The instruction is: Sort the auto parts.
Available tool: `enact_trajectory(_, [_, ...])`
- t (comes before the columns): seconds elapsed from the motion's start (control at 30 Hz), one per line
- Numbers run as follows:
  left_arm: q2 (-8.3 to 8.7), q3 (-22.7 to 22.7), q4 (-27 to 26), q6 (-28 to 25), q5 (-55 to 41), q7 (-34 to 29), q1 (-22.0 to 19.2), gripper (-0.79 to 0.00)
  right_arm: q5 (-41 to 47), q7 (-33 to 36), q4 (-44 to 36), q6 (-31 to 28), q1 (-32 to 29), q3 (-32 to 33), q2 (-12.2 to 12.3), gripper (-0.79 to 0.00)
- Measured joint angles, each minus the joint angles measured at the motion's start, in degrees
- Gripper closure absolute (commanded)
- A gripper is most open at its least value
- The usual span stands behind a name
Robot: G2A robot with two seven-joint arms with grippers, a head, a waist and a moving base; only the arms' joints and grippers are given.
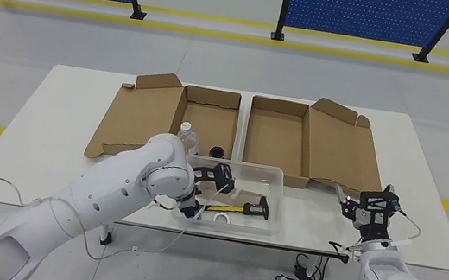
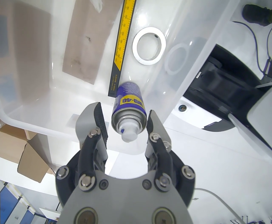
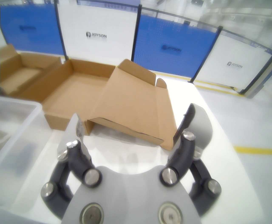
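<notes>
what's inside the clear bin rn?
Inside the clear bin: a spray can flanked by the open left gripper, a yellow ruler, a white ring and a flat brown sheet. Whatever lies under the sheet is covered. The left arm covers part of the bin from above.

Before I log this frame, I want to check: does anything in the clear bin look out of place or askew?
Nothing is spilled or broken. One oddity: the spray can sits between the open fingers of the left gripper, and its far end seems to rest on the black tip of the yellow ruler in the clear bin.
</notes>
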Motion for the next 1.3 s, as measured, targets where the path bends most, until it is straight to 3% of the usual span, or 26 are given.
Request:
enact_trajectory(0.67, [-0.92, 0.9, 3.1, -0.8, -0.5, 1.0, -0.1, -0.449, 0.0, 0.0, 0.0, 0.0, 0.0, 0.0, 0.0, -0.785])
enact_trajectory(0.9, [-1.12, 1.1, 3.7, -1.0, -0.2, 1.2, 0.0, -0.299, 0.0, 0.0, 0.0, 0.0, 0.0, 0.0, 0.0, -0.785])
enact_trajectory(1.0, [-1.18, 1.1, 3.7, -0.9, -0.2, 1.2, -0.1, -0.049, 0.0, 0.0, 0.0, 0.0, 0.0, 0.0, 0.0, -0.785])
enact_trajectory(1.03, [-1.19, 1.0, 3.6, -0.9, -0.2, 1.2, -0.1, 0.000, 0.0, 0.0, 0.0, 0.0, 0.0, 0.0, 0.0, -0.785])
enact_trajectory(1.3, [-1.03, 0.3, 2.1, -0.7, 0.0, 0.8, -0.1, 0.000, 0.0, 0.0, 0.0, 0.0, 0.0, 0.0, 0.0, -0.785])
